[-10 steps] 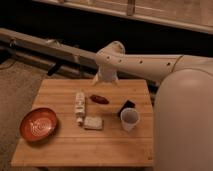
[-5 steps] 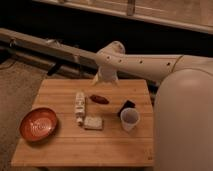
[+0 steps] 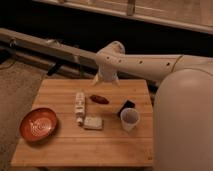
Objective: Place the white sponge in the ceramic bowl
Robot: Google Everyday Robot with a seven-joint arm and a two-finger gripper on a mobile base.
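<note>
One gripper hovers beyond the white sponge, touching nothing; it is open.

The end effector hangs over the far edge of the tabletop, its outline merging with the pale arm above it. The robot's white body covers the tabletop's right edge and is itself cut off at the right and the bottom. A dark flat thing lies partly hidden behind the white cup. What it is cannot be told, nor what the small reddish-brown item is.
</note>
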